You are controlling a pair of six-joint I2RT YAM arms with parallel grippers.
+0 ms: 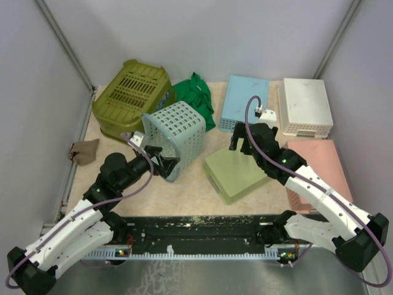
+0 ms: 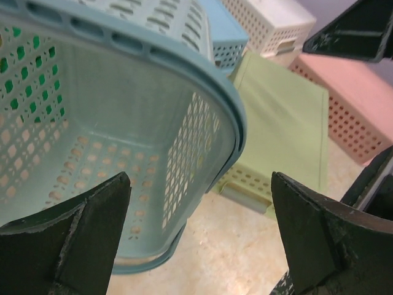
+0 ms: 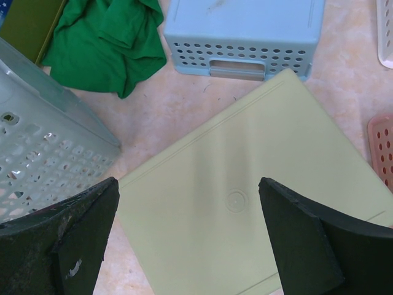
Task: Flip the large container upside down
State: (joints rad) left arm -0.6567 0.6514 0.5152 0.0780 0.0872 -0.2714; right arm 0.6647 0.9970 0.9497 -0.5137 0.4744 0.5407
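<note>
So the large container here, the pale blue mesh basket (image 1: 178, 135), is lying tipped on its side mid-worktop, mouth facing the left arm. The left fingers (image 1: 166, 165) are spread wide with the basket's rim sitting between them, not pinching it as far as the wrist view shows. The right fingers (image 1: 241, 142) are also spread open, holding nothing, hovering over the flat green bin (image 1: 236, 175). My worry is that the rim is thin and curved, so a pinch that lands shallow could slip mid-flip, and the basket would roll back or tumble onto the green bin just beside it. It could also swing into the right arm, which is parked pretty close. The green cloth (image 1: 196, 98) and the olive crate (image 1: 132, 98) sit right behind, so there's not much room to rotate that way either. The worktop (image 1: 184, 190) is a smooth beige speckled surface, looks slidey, boxed in by plain grey-white walls, with blue, white and pink bins crowding the back and right.
</note>
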